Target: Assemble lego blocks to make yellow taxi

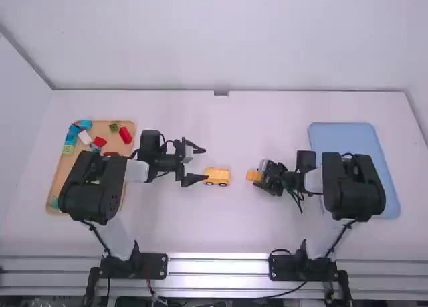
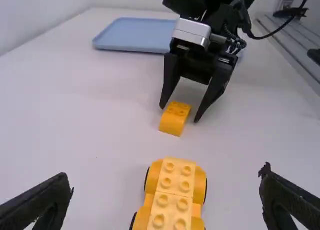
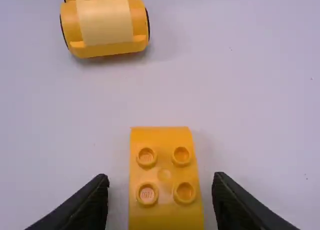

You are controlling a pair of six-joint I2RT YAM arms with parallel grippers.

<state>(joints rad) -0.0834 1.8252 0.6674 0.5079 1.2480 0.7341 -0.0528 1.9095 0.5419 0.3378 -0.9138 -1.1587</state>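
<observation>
High view: yellow car [image 1: 217, 176], wheels down; block [image 1: 253, 175] at its three o'clock, apart. Risks: off-centre closing could twist the block; pressing it onto misaligned studs could seat it crooked; the car, unheld on wheels, could roll under the push. Right gripper [image 3: 160, 179]: moderately open astride the block, gripping nothing, aimed nine o'clock. Left gripper [image 1: 203, 164]: spread wide, empty, aimed three o'clock, near the car.

Box [image 1: 99, 129] left, tray [image 1: 344, 137] right; between, car [image 1: 217, 174] left of block [image 1: 253, 175].
</observation>
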